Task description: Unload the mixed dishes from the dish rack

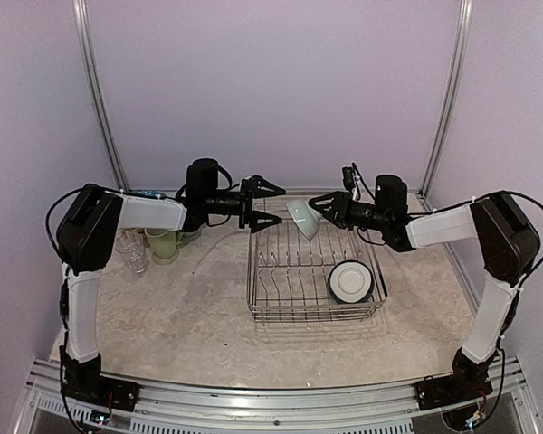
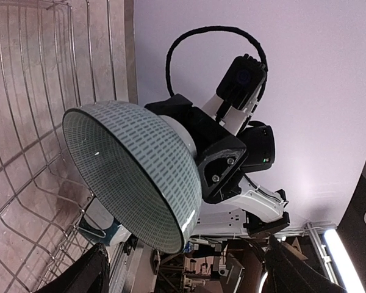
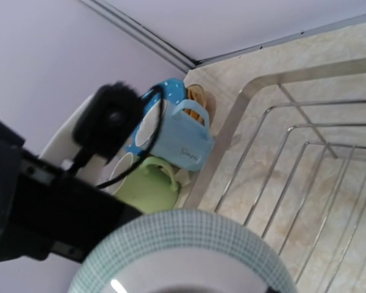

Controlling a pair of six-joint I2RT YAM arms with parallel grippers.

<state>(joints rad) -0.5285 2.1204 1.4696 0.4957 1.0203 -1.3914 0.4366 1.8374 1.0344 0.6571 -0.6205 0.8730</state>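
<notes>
dish rack (image 1: 315, 313): bright silver metal wire | bowl (image 2: 134, 165) above rack's far edge: glossy glaze, fine green grid | table (image 1: 181, 307): smooth beige marbled | glass (image 1: 131, 253) left of rack: clear

Soft, even light; the dish rack (image 1: 315, 282) casts a faint shadow toward 6 o'clock. Left wrist view: lamp (image 2: 346, 259) glares at 5 o'clock. Right wrist view: bowl (image 3: 189, 237) at 6 o'clock is blurred.

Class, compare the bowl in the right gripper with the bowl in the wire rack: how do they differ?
The pale checked bowl is held by the right gripper; the white bowl rests in the silver wire dish rack. The pale checked bowl tips sideways; the white bowl stands tilted up. Both have dark rims.
</notes>
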